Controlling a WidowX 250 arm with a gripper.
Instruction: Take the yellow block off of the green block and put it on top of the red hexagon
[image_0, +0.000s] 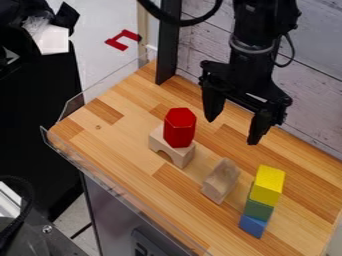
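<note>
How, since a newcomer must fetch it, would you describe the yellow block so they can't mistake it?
On the wooden table, find the three-block stack at the picture's lower right. The yellow block is its top piece, directly on the green block. Unlike the red hexagon, also atop another block, it is boxy and bright yellow.

The arm (257, 65) is positioned directly above the gripper (232, 132). The gripper points downward, with its two fingers (212, 104) spread apart. A cable (291, 52) loops out from the arm above the gripper.
</note>
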